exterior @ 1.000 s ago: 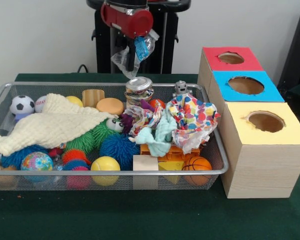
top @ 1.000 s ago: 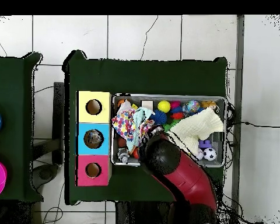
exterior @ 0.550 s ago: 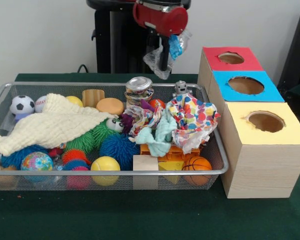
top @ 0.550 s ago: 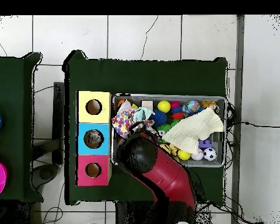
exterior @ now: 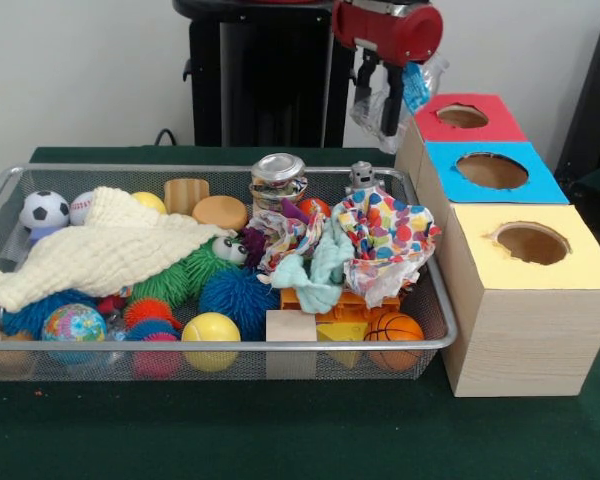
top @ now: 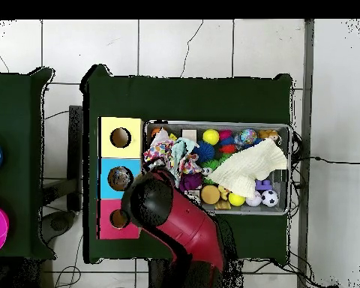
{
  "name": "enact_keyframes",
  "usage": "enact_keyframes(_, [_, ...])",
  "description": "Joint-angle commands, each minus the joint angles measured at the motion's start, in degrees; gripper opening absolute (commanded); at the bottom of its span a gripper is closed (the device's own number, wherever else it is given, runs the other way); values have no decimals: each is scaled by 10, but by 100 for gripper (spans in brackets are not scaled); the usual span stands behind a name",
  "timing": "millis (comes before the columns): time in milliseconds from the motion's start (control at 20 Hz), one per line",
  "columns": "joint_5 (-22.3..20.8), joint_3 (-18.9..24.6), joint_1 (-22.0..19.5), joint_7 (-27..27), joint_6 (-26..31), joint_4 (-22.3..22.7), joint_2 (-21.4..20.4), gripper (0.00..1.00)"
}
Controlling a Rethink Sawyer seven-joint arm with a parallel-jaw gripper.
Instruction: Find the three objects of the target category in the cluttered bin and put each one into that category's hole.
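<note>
The dark green table (exterior: 280, 430) carries a wire bin (exterior: 220, 345) and, just beside its right end in the front view, a row of 3 boxes: a yellow-topped box (exterior: 525, 300) nearest the camera, a blue-topped box (exterior: 492, 172) in the middle and a red-topped box (exterior: 460, 115) at the far end, each with 1 round hole in its top. In the overhead view something lies inside the blue-topped box's hole, while the other 2 holes look dark.

The red arm (top: 184, 229) reaches from the picture's bottom in the overhead view, its black end covering the gap between the bin and the red-topped and blue-topped boxes. In the front view the gripper (exterior: 388, 95) hangs high above the table, just left of the red-topped box, pinching a crumpled clear plastic bottle (exterior: 405, 90) with a blue patch; the bottle dangles beside the box's upper left edge, clear of the bin.

Inside the bin, a cream cloth (exterior: 100, 255) drapes over the left half. A spotted cloth (exterior: 390, 240) and a pale green cloth (exterior: 315, 270) are bunched at the right. Fuzzy green and blue balls (exterior: 220, 285) sit in the middle, a silver can (exterior: 278, 178) stands at the far wall, and a small basketball (exterior: 393, 328), a yellow ball (exterior: 210, 335), a globe ball (exterior: 73, 325) and a soccer ball (exterior: 43, 210) lie around the edges.
</note>
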Motion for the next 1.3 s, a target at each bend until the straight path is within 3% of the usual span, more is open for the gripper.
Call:
enact_keyframes(50, [41,1,23,205,21,45,13,0])
enact_keyframes(200, [53,-5,47,231,10,59,11,0])
enact_keyframes(450, [86,25,58,250,-44,81,19,0])
enact_keyframes(750, [105,22,88,280,-42,74,37,0])
enact_keyframes(1300, [136,112,55,287,-156,94,58,0])
